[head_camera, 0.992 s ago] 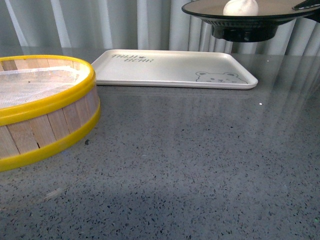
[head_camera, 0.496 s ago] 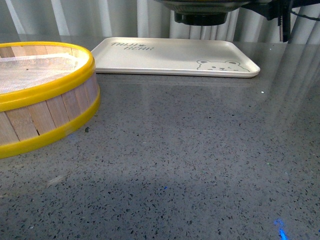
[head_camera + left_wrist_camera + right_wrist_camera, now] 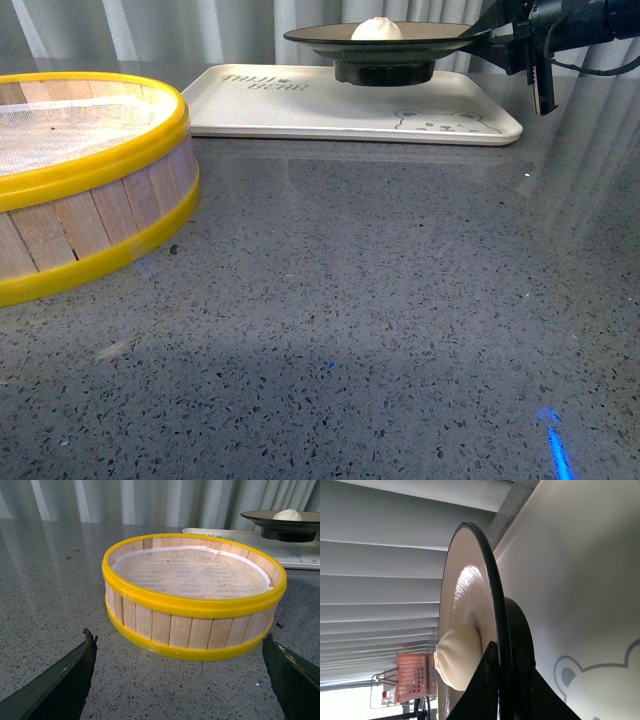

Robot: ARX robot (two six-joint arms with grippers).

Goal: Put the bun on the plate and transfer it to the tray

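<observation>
The right gripper (image 3: 480, 34) is pinching the plate (image 3: 310, 36) by its black rim on the plate's 3 o'clock side. In the right wrist view its dark fingers (image 3: 492, 680) are closing on both faces of that rim (image 3: 497, 595), one on the beige inside and one on the black underside. The plate is sitting level, and the bun (image 3: 376, 29) is resting near its middle, pleated top up. The plate is hanging over the tray (image 3: 290, 105), which is lying flat at the far side of the table (image 3: 380, 300), around 12 o'clock from the robot. The plate's foot is sitting low over the right half of the tray, behind the bear drawing (image 3: 440, 122). From these angles it is hard to say whether the foot is touching the tray or hovering just above it. The yellow-rimmed wooden steamer (image 3: 90, 190) is standing at about 10 o'clock, near the tray's left end but apart from it. The left gripper (image 3: 177, 636) is hanging wide open and empty, its two dark fingers (image 3: 60, 680) spreading on either side of the steamer without touching it.
</observation>
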